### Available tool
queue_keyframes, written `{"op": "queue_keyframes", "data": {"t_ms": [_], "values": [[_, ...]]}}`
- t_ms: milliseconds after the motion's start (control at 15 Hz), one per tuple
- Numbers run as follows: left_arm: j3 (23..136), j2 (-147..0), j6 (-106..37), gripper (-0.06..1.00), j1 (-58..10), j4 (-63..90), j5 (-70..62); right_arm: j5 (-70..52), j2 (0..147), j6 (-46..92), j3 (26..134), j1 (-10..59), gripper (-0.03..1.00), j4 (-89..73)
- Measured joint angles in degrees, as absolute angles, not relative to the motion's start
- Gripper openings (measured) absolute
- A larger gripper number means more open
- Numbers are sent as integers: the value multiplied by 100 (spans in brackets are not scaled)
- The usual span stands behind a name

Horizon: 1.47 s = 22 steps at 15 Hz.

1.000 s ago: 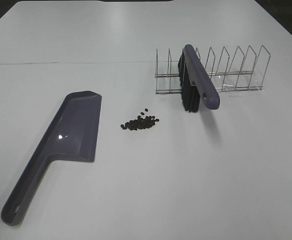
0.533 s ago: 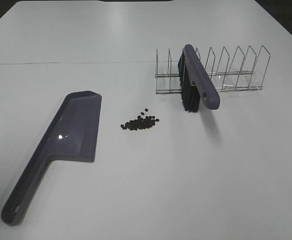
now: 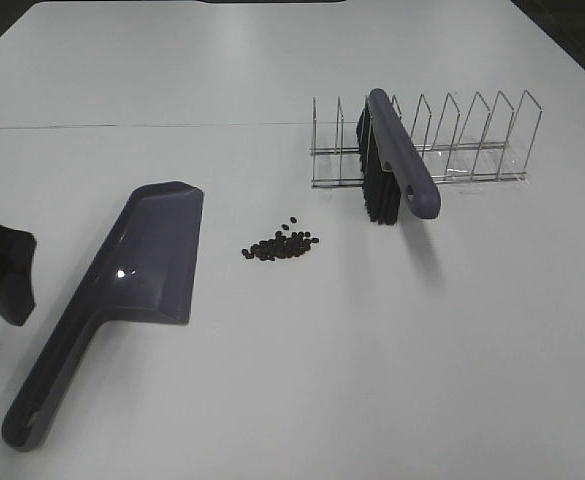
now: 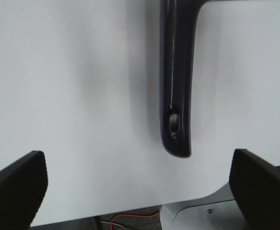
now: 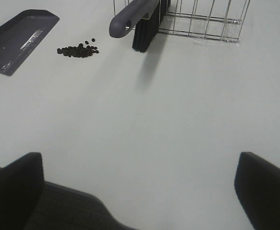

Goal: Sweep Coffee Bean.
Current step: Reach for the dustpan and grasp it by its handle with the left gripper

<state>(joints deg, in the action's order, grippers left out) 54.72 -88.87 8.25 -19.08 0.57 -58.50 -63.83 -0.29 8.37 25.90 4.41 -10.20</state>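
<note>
The coffee beans (image 3: pixel 281 244) lie in a small dark heap on the white table, between the purple dustpan (image 3: pixel 152 260) and the brush (image 3: pixel 397 165). The beans (image 5: pixel 77 50) also show in the right wrist view. The dustpan lies flat with its handle (image 4: pixel 176 81) toward the front edge. The purple brush with black bristles leans in a wire rack (image 3: pixel 472 140). My left gripper (image 4: pixel 140 191) is open and empty, hovering just short of the end of the dustpan handle. It shows at the left edge (image 3: pixel 7 275) of the exterior view. My right gripper (image 5: pixel 140 191) is open and empty, well short of the brush (image 5: pixel 135 14).
The wire rack (image 5: pixel 202 19) stands at the back right with several empty slots. A thin seam line crosses the table (image 3: pixel 302 380) behind the dustpan. The table's front edge lies right below the dustpan handle's end in the left wrist view.
My left arm has come into the exterior view at the left edge, beside the dustpan handle. The dustpan, beans and brush have not moved.
</note>
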Motion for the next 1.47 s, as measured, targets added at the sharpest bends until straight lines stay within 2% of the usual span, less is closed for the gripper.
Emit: {"op": "queue_keyframes", "data": {"t_ms": [200, 400, 600, 1133, 1400, 1467], "values": [[5684, -9689, 1083, 85, -1994, 0, -5512, -6383, -29, 837, 2590, 441, 98, -1020], [5689, -10342, 940, 83, -2011, 52, -5139, -6383, -29, 837, 2590, 441, 98, -1020], [5695, -10646, 791, 83, -2011, 126, -4658, -6383, -29, 837, 2590, 441, 98, -1020], [5758, -11270, 842, 72, -2011, 143, -3827, -6383, -29, 837, 2590, 441, 98, -1020], [5775, -11333, 859, 62, -2011, 218, -3816, -6383, -29, 837, 2590, 441, 98, -1020], [5775, -11333, 859, 55, -2011, 235, -3799, -6383, -29, 837, 2590, 441, 98, -1020]]}}
